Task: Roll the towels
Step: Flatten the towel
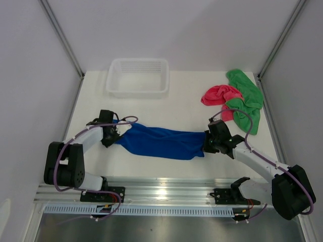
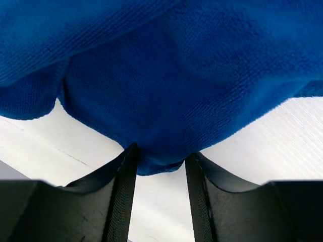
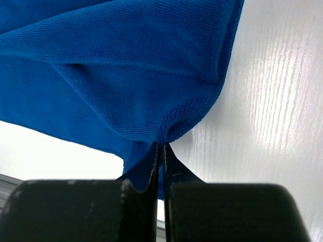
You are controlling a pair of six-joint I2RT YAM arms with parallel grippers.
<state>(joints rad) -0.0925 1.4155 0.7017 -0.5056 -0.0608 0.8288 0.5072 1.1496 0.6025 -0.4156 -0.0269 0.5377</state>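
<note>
Figure: securing both ends of the royal blue fuzzy microfibre towel, judged to be the spreading step that comes before rolling.

Nearest the arm bases, the towel runs lengthwise across the white worktop, gathered narrow at the left end and wider in the middle. The right end effector is pressed together, pinching a hemmed corner at the towel's right end. The left end effector shows its jaws apart, with a small lobe of the towel's left edge between them. The lobe touches both inner faces, but whether it is firmly gripped cannot be told.

For a sound result, the left jaws should take in more than this marginal lobe, which looks likely to slip under tension. Both ends should then be drawn apart evenly and kept low, so that the creases flatten before any roll begins. A roll started from a square, flat edge is likely to stay tight.

Farther off, at the right, the crumpled pink-red microfibre towel and the bright green microfibre towel lie touching, both not yet rolled. The white plastic mesh basket stands at the far edge, well apart
</note>
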